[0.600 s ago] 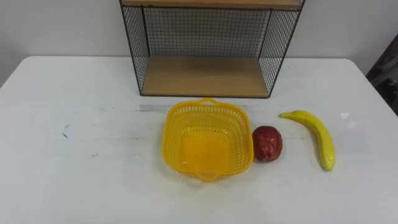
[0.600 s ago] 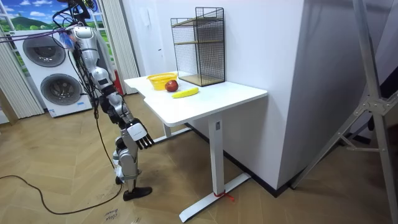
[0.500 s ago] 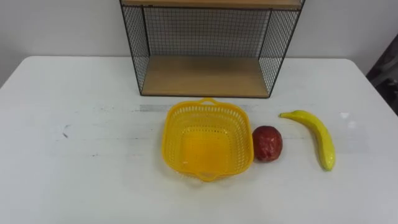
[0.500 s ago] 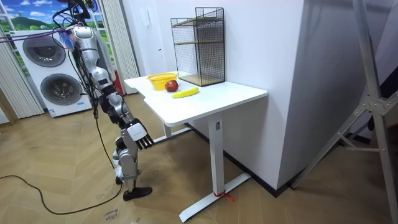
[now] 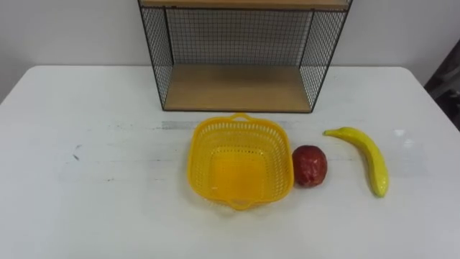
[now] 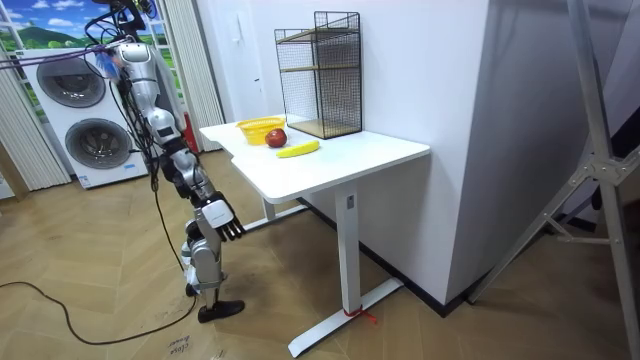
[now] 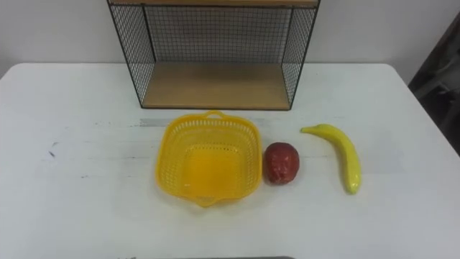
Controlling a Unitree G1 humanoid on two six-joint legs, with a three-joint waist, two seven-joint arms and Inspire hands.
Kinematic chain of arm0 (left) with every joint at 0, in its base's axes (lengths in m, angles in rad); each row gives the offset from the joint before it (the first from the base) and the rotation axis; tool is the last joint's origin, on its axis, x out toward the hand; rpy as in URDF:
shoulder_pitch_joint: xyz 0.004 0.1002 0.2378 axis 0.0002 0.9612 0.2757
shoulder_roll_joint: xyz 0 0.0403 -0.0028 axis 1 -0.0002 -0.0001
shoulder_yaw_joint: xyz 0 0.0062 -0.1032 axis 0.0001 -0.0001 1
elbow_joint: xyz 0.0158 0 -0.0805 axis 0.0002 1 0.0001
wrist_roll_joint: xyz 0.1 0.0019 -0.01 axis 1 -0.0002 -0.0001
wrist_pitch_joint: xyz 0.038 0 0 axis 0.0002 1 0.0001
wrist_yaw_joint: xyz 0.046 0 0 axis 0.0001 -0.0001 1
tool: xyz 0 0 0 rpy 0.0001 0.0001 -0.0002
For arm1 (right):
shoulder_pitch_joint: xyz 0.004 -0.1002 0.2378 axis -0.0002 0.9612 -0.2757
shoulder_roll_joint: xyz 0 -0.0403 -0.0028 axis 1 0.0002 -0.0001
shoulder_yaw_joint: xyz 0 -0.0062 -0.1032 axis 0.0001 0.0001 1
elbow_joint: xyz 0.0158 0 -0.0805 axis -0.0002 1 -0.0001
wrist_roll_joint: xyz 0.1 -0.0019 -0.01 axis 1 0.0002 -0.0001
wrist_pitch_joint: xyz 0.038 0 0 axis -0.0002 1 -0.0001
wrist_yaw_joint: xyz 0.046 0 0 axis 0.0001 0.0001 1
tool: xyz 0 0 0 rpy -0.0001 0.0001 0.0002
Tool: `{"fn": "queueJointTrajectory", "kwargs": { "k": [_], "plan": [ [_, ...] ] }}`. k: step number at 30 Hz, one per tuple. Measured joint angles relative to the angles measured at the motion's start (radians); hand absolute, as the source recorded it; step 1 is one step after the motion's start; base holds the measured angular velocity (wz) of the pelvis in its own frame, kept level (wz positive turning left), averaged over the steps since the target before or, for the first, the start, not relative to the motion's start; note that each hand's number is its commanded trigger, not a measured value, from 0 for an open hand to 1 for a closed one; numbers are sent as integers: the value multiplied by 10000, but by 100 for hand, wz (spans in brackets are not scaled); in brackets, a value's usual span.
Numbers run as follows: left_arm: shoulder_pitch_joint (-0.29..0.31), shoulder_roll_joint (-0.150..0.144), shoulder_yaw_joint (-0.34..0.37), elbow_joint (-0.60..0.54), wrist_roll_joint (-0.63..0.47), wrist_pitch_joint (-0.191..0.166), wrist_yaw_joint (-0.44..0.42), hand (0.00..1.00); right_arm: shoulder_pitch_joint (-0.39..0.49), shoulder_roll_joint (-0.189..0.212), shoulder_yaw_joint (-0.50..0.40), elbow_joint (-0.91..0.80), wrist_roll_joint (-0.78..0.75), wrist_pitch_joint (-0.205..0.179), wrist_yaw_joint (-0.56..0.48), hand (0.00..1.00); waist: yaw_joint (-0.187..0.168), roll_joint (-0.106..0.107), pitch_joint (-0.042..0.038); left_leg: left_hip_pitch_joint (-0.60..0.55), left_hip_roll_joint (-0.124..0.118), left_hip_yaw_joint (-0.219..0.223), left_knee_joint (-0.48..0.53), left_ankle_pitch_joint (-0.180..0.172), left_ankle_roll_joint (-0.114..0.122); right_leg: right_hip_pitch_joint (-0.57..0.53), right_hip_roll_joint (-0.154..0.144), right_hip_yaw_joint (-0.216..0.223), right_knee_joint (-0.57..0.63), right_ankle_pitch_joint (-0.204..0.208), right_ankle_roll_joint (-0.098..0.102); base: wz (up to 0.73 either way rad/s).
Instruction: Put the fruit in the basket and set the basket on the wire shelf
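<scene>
Hanging low beside the robot's thigh in the room view, the right hand (image 6: pixel 222 217) is released, with its fingers loose and holding nothing. It is below the near edge of the white rectangular table (image 5: pixel 108 180) and well short of everything on it. The dark red apple (image 5: pixel 309 165) lies up and forward from that hand, just beside the right wall of the empty yellow perforated plastic basket (image 5: pixel 233 173). Further right, the curved yellow banana (image 5: pixel 369 157) runs with its long axis near to far, stem end at the far left. Both fruits lie right of the basket, so the right arm looks better placed. The black wire shelf with wooden boards (image 5: pixel 237 86) stands just beyond the basket.
</scene>
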Motion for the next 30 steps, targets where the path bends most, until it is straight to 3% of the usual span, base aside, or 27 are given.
{"fn": "queueJointTrajectory", "kwargs": {
  "k": [9,13,17,24,30],
  "plan": [
    [-12,-2,106,78,-7,-58,40,0,132,11,-181,164,913,29,-204,0,-20,-9,0,-11,0,-3,6,-9,5,-12,-3,5,7,-4,5,0],
    [25,-15,408,12,-19,-56,40,0,298,18,-647,343,2126,342,-460,0,-35,-41,-15,-49,0,-4,-28,-23,3,-73,-2,13,32,-11,13,0],
    [72,-7,890,9,-30,-83,41,0,627,18,-1511,486,3217,527,-874,0,-87,-61,-22,6,-11,33,-21,-23,4,35,-4,69,52,-16,21,0],
    [241,12,1241,34,-217,-343,208,0,854,38,-3037,464,5562,711,-1798,0,-537,-141,-16,194,-17,52,-1,-25,-1,18,-33,136,262,-232,10,-1],
    [494,108,2053,8,-587,-573,427,0,695,-201,-5419,58,7385,704,-3074,0,-922,-230,-37,167,-31,56,40,-71,-14,-189,-100,142,714,-419,-6,0]
  ]
}}
